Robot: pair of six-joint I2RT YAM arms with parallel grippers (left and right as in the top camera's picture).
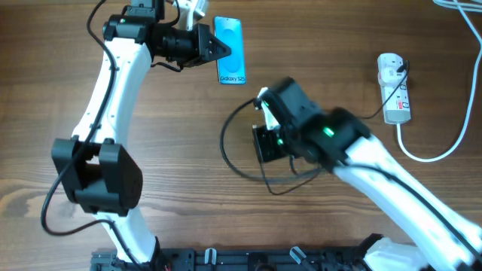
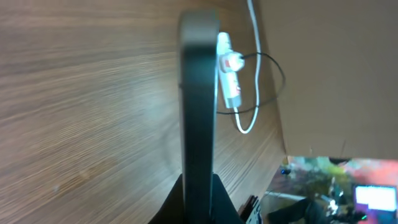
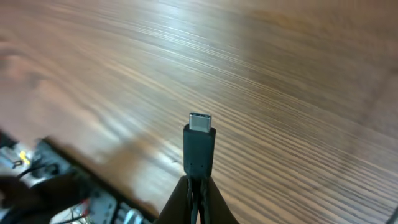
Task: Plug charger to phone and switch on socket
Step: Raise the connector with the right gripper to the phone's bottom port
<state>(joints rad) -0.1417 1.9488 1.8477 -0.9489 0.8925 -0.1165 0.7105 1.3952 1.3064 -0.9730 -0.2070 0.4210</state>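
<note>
White arms [image 1: 113, 83], black joints [image 1: 102, 177] and fingers [image 3: 174, 202] — green light [image 1: 328, 133], apparently.

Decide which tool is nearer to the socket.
Right. The right tool, holding the charger, sits mid-table, apart from the socket; the left tool grips the phone farther away.

It looked like a robotics lab bench: a left arm [image 1: 113, 90] and a right arm [image 1: 407, 188] rose from a black mounting rail [image 1: 248, 260] along the near edge of a wood-grain table [image 1: 188, 113], a white socket strip [image 1: 395, 89] lay far right, and a blurred lit screen [image 2: 373, 196] glowed beyond the table.
</note>
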